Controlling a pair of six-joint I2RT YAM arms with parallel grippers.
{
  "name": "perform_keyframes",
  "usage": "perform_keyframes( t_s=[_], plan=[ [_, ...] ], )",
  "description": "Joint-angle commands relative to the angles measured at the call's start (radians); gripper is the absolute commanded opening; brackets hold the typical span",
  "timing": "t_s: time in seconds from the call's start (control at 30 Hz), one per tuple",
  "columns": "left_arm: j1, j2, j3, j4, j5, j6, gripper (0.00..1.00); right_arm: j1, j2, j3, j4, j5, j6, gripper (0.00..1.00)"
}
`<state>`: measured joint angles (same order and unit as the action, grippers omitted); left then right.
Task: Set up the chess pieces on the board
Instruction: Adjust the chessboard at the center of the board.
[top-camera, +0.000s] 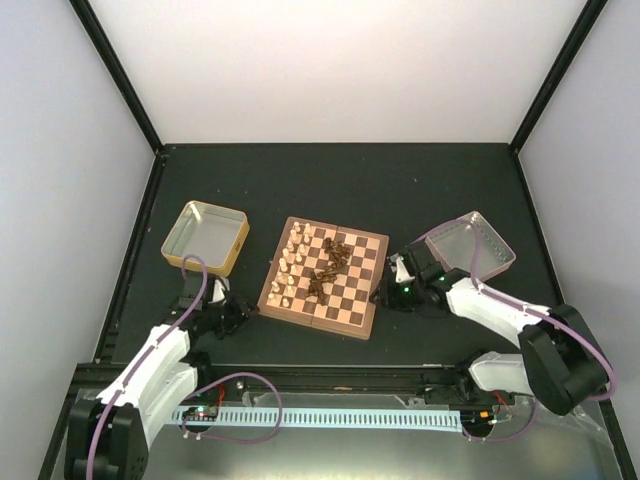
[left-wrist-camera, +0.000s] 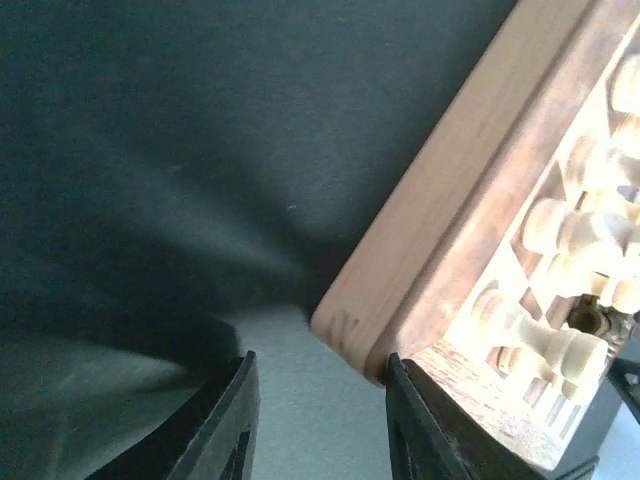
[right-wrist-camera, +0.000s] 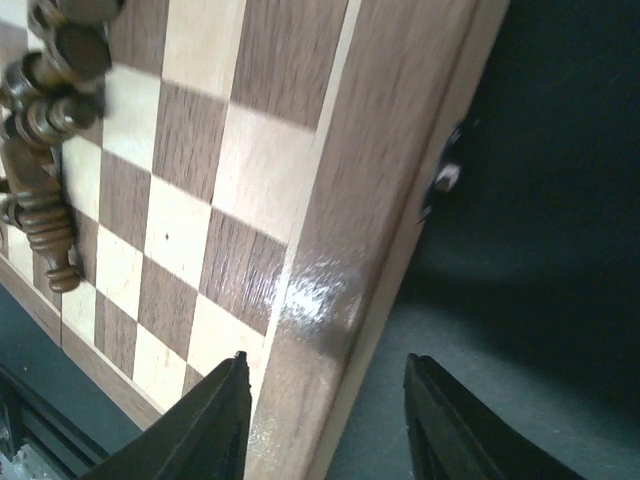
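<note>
The board (top-camera: 352, 322) lies mid-table. The cream chess pieces (top-camera: 289, 266) stand along its left side, and the dark brown chess pieces (top-camera: 331, 264) lie piled near its middle. My left gripper (top-camera: 238, 313) is open and empty at the board's near-left corner. In the left wrist view the gripper (left-wrist-camera: 320, 400) has that corner of the board (left-wrist-camera: 450, 170) at its right finger, with cream pieces (left-wrist-camera: 560, 340) beyond. My right gripper (top-camera: 387, 291) is open at the board's right edge. In the right wrist view the gripper (right-wrist-camera: 325, 400) straddles the rim of the board (right-wrist-camera: 380, 150); dark pieces (right-wrist-camera: 45, 150) lie at the upper left.
A shallow metal tray (top-camera: 205, 237) stands left of the board and another tray (top-camera: 472, 246) stands to its right, behind the right arm. Black frame posts rise at the table's back corners. A perforated rail (top-camera: 320, 417) runs along the near edge.
</note>
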<state>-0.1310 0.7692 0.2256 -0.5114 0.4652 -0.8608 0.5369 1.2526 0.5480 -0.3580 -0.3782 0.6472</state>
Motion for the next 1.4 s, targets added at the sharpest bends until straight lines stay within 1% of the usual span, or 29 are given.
perform_keyframes(
  t_s=[0.0,0.1,0.23,0.37,0.57,0.7,0.97,1.07,1.17,1.23,1.37],
  plan=[
    [-0.015,0.065,-0.006,0.142,0.064,-0.021,0.35,0.044,0.038,-0.019,0.062,-0.025,0.031,0.42],
    [-0.016,0.098,-0.005,0.182,0.067,-0.022,0.31,0.062,0.056,-0.035,0.1,-0.036,0.058,0.37],
    [-0.016,0.12,0.01,0.207,0.039,-0.022,0.28,0.081,0.085,-0.054,0.154,-0.049,0.092,0.32],
    [-0.016,0.145,0.046,0.203,-0.045,-0.001,0.25,0.106,0.119,-0.067,0.212,-0.059,0.126,0.27],
    [-0.015,0.235,0.121,0.208,-0.181,0.057,0.24,0.152,0.172,-0.062,0.29,-0.051,0.186,0.24],
    [-0.013,0.321,0.177,0.22,-0.265,0.116,0.24,0.172,0.194,-0.059,0.34,-0.032,0.232,0.21],
    [-0.004,0.445,0.267,0.257,-0.303,0.172,0.23,0.199,0.231,-0.005,0.35,0.016,0.239,0.19],
    [-0.005,0.442,0.29,0.232,-0.335,0.181,0.21,0.202,0.221,0.012,0.326,0.059,0.229,0.19],
    [-0.005,0.388,0.308,0.174,-0.388,0.196,0.21,0.202,0.181,0.037,0.257,0.135,0.21,0.22],
    [-0.007,0.333,0.312,0.126,-0.41,0.207,0.22,0.204,0.139,0.061,0.188,0.203,0.19,0.25],
    [-0.012,0.217,0.32,0.033,-0.439,0.224,0.24,0.237,0.097,0.156,0.039,0.337,0.124,0.38]
  ],
)
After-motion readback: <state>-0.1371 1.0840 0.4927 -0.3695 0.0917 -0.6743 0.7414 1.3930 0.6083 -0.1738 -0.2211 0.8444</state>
